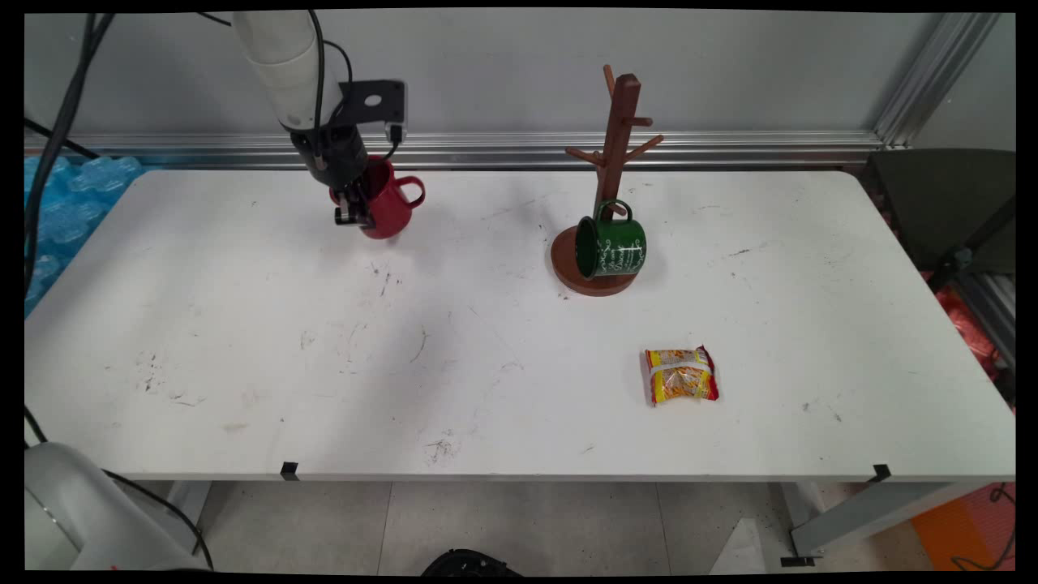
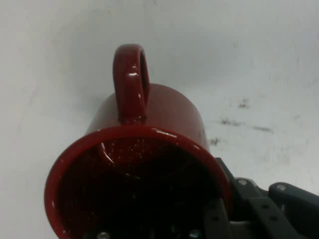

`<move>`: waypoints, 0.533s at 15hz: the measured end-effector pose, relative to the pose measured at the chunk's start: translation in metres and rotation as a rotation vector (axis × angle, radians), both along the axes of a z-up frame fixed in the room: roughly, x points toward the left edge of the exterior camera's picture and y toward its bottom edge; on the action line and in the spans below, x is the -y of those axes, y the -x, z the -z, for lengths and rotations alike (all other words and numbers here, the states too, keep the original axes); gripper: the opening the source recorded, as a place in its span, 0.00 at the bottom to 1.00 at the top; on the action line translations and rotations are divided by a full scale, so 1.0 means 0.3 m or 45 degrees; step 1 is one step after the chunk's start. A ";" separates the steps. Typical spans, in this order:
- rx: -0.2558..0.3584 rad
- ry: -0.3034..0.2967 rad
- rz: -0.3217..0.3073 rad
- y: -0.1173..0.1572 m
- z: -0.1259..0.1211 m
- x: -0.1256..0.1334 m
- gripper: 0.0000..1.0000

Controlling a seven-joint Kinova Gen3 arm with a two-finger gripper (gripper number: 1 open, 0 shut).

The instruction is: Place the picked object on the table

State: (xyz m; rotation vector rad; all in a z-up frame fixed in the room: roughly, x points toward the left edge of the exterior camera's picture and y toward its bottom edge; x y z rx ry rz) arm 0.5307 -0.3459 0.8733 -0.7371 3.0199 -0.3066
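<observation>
Lying nearest on the desk (image 1: 243, 341): a yellow snack packet (image 1: 681, 375). Farther back, hanging sideways from a wooden mug tree (image 1: 612, 162): a green mug (image 1: 612, 247). Farthest, at the back left: gripper (image 1: 350, 212) with fingers clamping the rim of a red mug (image 2: 149, 149), one inside, one outside, handle (image 2: 130, 82) pointing away from the hand.

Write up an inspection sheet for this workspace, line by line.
Surface: white table, scuffed with dark marks.
Things: glossy red mug held at its rim, handle pointing away from the arm; green enamel mug hanging on brown wooden mug tree.
Clutter: yellow-red snack packet lying flat.
Grippers: black two-finger gripper shut on the red mug's rim.
Cables: black cables hanging at left.
Surroundings: grey wall, aluminium rail, blue bubble wrap.
</observation>
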 end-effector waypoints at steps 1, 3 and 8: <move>0.017 -0.016 0.010 -0.006 0.012 0.001 0.00; 0.044 -0.044 0.030 -0.015 0.035 0.003 0.00; 0.090 -0.111 0.077 -0.033 0.089 0.006 0.00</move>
